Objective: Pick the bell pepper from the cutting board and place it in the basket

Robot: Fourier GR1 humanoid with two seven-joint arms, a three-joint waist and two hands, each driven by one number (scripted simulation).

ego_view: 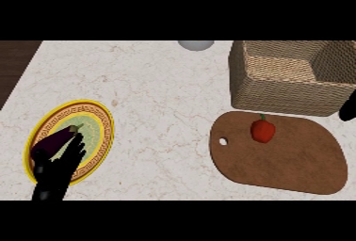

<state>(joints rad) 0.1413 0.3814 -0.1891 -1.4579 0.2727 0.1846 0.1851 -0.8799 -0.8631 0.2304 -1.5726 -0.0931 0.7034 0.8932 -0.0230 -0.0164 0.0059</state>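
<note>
The bell pepper [262, 130] lies ungrasped on the cutting board [292, 164] at right; the right hand [348, 111], fingers not discernible, must reach it first; the left hand [59, 164] rests released at lower left.

Single head view, steeply down on counter [160, 94]. Left hand [59, 164] enters lower left; cutting board [285, 160] and basket [292, 80] far to its right.

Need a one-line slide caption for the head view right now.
Red bell pepper on the cutting board, wicker basket behind it; left robot hand over the plate.
</note>
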